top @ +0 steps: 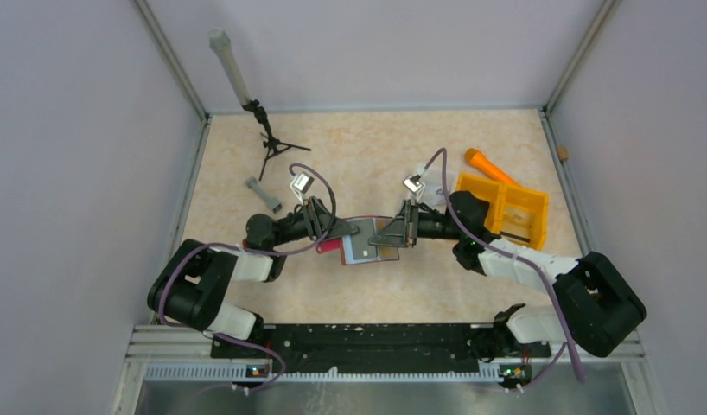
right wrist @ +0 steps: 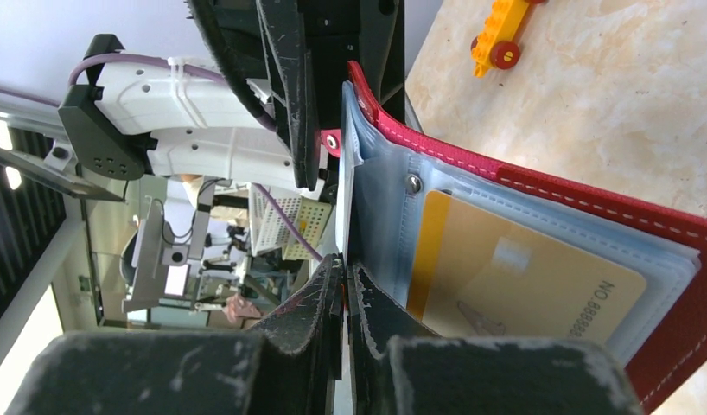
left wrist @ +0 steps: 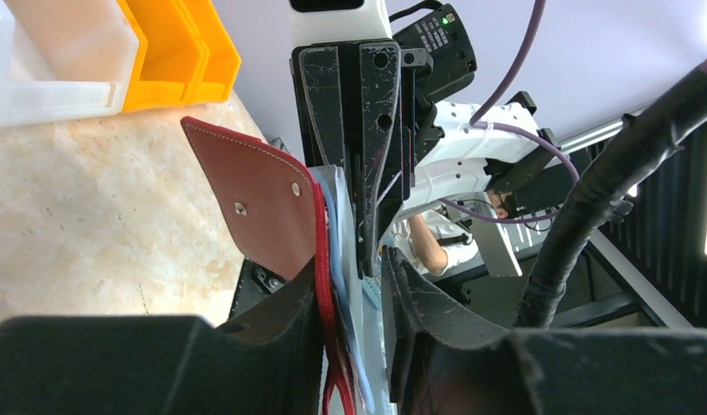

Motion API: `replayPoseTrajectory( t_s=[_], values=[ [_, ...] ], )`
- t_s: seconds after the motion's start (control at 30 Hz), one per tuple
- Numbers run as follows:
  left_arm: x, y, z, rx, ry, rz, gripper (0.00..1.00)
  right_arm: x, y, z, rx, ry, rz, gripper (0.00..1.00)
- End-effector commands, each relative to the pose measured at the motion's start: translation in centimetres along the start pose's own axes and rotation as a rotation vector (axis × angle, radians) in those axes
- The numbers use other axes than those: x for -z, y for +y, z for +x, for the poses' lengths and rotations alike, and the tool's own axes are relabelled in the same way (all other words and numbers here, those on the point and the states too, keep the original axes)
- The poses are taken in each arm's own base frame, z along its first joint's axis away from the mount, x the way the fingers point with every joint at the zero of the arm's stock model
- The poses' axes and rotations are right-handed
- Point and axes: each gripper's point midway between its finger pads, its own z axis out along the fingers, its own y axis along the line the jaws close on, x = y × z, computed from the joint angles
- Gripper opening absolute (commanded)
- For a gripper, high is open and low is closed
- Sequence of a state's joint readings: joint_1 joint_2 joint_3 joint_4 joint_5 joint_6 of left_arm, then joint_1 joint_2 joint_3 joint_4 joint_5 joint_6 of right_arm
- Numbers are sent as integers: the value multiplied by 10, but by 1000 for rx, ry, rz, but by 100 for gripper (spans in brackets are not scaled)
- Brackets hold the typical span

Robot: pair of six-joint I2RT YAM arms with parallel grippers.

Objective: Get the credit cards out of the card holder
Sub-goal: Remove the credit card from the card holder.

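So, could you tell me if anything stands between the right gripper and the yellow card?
The yellow card sits inside a clear sleeve of the card holder, beside the right gripper, whose shut jaws pinch a pale edge.

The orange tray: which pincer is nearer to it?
Right. The right pincer is at the card holder, left of the orange tray; the left pincer is farther left, on the holder's other side.
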State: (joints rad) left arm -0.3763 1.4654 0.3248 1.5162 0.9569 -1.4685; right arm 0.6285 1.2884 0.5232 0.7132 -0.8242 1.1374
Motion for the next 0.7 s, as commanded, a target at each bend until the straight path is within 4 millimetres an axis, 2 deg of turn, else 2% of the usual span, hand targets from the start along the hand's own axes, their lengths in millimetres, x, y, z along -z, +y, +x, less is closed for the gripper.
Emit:
replayPoseTrajectory(
  t_s=[0.0, 0.57, 0.63, 0.67],
  values=[
    [-3, -21, -4, -107, 6, 79, 30, 6, 21, -11, 80, -46, -62, 5],
    [-5, -18, -5, -94, 9, 73, 28, 14, 18, -16, 71, -75, -57, 4],
    [-5, -16, -5, -90, 8, 70, 19, 14, 19, -16, 71, -74, -59, 4],
    [-5, -16, -6, -88, 8, 68, 10, 14, 19, -16, 72, -72, -61, 4]
  ],
)
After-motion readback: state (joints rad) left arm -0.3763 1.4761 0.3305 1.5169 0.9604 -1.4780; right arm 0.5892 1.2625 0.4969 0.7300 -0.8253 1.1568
